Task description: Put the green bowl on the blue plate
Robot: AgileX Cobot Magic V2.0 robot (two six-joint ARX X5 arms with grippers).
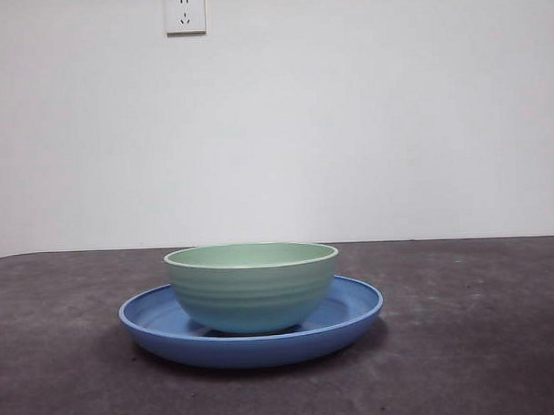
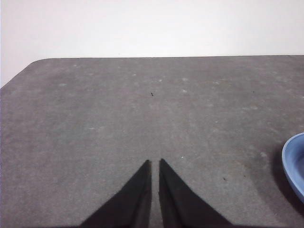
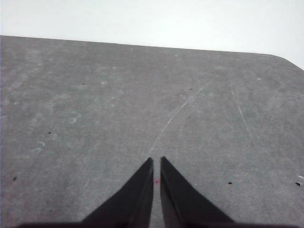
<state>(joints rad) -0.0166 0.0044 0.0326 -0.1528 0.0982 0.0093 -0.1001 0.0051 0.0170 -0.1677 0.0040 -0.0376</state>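
Observation:
The green bowl [image 1: 252, 287] stands upright inside the blue plate [image 1: 353, 307], near the middle of the table in the front view. Neither arm shows in that view. In the left wrist view my left gripper [image 2: 155, 163] is shut over bare table, with only an edge of the blue plate [image 2: 294, 164] showing off to one side, well apart from the jaws. My right gripper [image 3: 156, 160] is shut too, above bare grey tabletop, with nothing between its jaws and neither dish in sight.
The grey table [image 1: 482, 346] runs back to a white wall with a wall socket [image 1: 185, 12] high up. A rounded table corner [image 2: 28, 66] appears in the left wrist view and another rounded corner [image 3: 285, 59] in the right wrist view.

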